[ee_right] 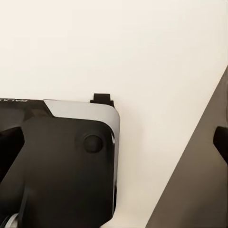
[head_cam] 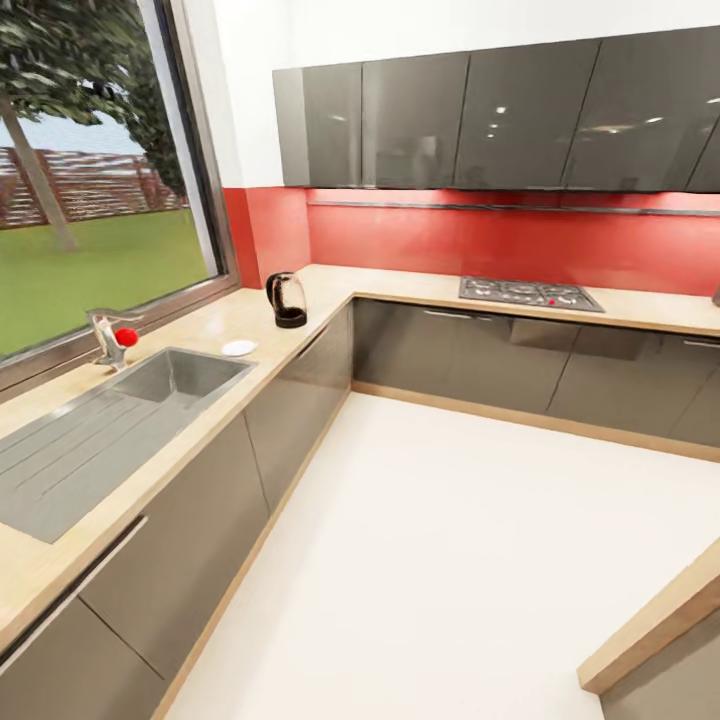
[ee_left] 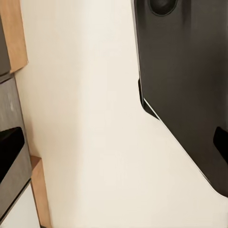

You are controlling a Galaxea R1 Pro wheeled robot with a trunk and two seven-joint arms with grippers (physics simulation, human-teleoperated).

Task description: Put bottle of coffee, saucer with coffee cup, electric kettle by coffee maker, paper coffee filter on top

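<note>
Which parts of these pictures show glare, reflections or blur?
Head view: ceiling lights reflect as bright spots in the glossy upper cabinets; the electric kettle and saucer look slightly soft. Both wrist views: evenly lit pale floor, soft edges, no hard shadows.

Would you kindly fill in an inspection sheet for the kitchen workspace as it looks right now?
Surface: light wooden L-shaped countertop, steel sink set in it.
Job's things: black-and-clear electric kettle upright near the counter's corner; small white round saucer between kettle and sink.
Clutter: red ball-like object beside the chrome tap.
Pincers: state cannot be told.
Cables: nothing seen.
Surroundings: grey gas hob, red backsplash, dark wall cabinets, window onto lawn.
</note>
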